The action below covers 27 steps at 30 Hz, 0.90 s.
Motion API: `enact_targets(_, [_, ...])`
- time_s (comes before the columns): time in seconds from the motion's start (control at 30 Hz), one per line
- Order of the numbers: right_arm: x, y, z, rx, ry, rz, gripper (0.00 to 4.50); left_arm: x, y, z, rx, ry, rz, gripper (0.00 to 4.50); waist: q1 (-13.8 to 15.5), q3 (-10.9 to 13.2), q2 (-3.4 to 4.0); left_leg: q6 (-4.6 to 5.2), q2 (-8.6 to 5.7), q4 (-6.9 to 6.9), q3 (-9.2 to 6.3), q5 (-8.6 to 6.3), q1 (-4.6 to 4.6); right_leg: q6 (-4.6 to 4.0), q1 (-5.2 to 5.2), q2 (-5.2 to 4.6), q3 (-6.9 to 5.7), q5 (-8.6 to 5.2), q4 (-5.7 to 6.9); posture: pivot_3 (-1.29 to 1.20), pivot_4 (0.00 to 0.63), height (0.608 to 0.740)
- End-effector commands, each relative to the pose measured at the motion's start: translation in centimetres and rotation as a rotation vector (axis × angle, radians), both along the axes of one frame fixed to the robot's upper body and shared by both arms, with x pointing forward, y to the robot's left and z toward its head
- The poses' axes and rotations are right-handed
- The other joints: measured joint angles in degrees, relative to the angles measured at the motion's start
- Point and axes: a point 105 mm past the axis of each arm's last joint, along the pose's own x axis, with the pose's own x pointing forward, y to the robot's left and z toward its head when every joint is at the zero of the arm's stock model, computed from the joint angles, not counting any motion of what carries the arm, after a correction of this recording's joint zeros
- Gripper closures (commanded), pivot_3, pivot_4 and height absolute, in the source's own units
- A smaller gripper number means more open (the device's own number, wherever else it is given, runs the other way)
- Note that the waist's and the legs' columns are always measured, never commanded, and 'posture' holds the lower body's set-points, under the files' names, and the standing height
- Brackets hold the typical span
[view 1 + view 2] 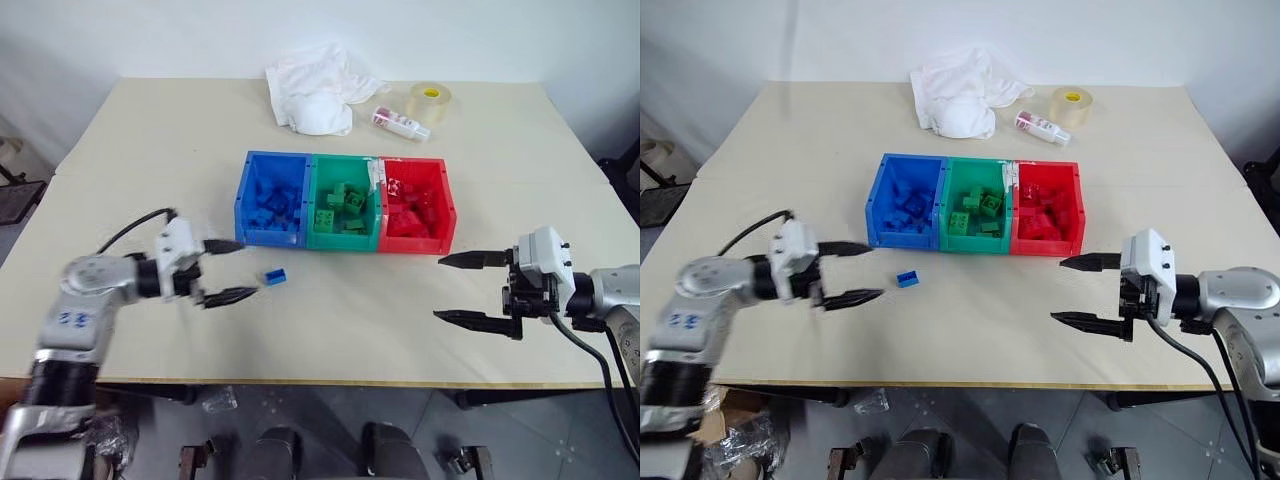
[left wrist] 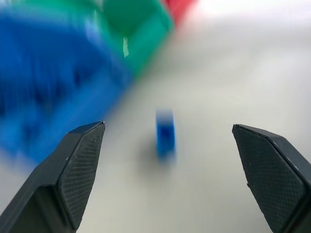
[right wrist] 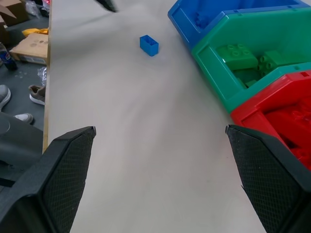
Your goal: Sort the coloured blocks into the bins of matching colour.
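Three joined bins stand in a row mid-table: the blue bin (image 1: 272, 199), the green bin (image 1: 342, 205) and the red bin (image 1: 416, 207), each holding several blocks of its own colour. One small blue block (image 1: 275, 275) lies on the table in front of the blue bin, also seen as the blue block (image 3: 148, 45) and, blurred, the blue block (image 2: 165, 132). My left gripper (image 1: 230, 271) is open just left of that block, holding nothing. My right gripper (image 1: 468, 288) hovers open in front of the red bin's right end, empty.
A crumpled white cloth (image 1: 315, 88), a roll of clear tape (image 1: 429, 101) and a small bottle (image 1: 400, 123) lie at the back of the table. The table's front edge (image 1: 330, 380) runs close below both grippers.
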Motion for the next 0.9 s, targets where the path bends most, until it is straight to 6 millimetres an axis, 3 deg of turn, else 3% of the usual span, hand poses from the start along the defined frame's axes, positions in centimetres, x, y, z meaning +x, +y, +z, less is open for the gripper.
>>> enact_targets(0.03, [0.3, 0.1, 0.7, 0.006, -0.033, 0.021, 0.00, -1.6, 2.3, -0.7, 0.037, 0.043, -0.014, 0.03, 0.10, 0.00, 0.00, 0.00, -0.01, 0.00, -0.01, 0.00, 0.00, 0.00, 0.01, -0.01, 0.00, 0.00, -0.01, 0.00, 0.150, 0.740])
enact_targets(0.1, [0.4, 0.1, 0.7, 0.004, -0.034, 0.027, 0.00, -2.1, 2.9, -1.2, 0.048, 0.070, -0.016, 0.03, 0.30, 0.00, 0.00, 0.01, -0.01, 0.00, -0.03, 0.00, 0.00, 0.00, 0.02, -0.01, 0.00, 0.00, -0.02, 0.00, 0.150, 0.740])
enact_targets(0.23, [0.6, 0.1, 0.8, 0.002, -0.038, 0.033, 0.00, -1.5, 1.9, -1.2, 0.035, 0.038, -0.024, 0.03, 0.89, 0.00, 0.00, 0.01, -0.01, 0.01, -0.04, 0.00, -0.01, 0.00, 0.02, -0.01, 0.00, 0.00, -0.01, 0.00, 0.150, 0.740])
enact_targets(0.53, [0.4, 0.2, 0.8, 0.002, -0.043, 0.027, 0.00, 2.3, -4.6, -3.3, -0.054, -0.055, -0.052, 0.03, 1.07, 0.00, -0.02, 0.01, -0.07, 0.04, 0.00, 0.00, -0.02, 0.01, 0.00, 0.00, -0.02, 0.01, 0.06, 0.00, 0.150, 0.740])
enact_targets(0.7, [0.2, 0.2, 0.8, 0.003, -0.046, 0.012, 0.00, 4.7, -5.9, -5.1, -0.030, -0.043, -0.009, 0.03, 1.09, 0.00, -0.02, 0.01, -0.09, 0.05, 0.08, 0.00, 0.00, 0.01, -0.01, 0.02, -0.04, 0.01, 0.08, 0.00, 0.150, 0.740])
enact_targets(0.83, [0.0, 0.1, 0.9, 0.001, -0.048, -0.002, 0.00, 5.2, -6.5, -5.0, -0.065, -0.035, -0.020, 0.84, 1.17, 0.00, -0.02, 0.01, -0.10, 0.10, 0.07, 0.00, -0.01, 0.03, 0.01, 0.01, -0.05, 0.02, 0.09, 0.00, 0.150, 0.740])
enact_targets(0.9, [-0.2, 0.0, 0.9, 0.002, -0.050, -0.013, 0.00, 5.1, -6.5, -4.9, -0.073, -0.029, -0.035, 1.47, 1.20, 0.00, -0.02, 0.01, -0.08, 0.12, 0.05, 0.00, -0.01, 0.03, 0.02, 0.01, -0.05, 0.02, 0.11, 0.00, 0.150, 0.740])
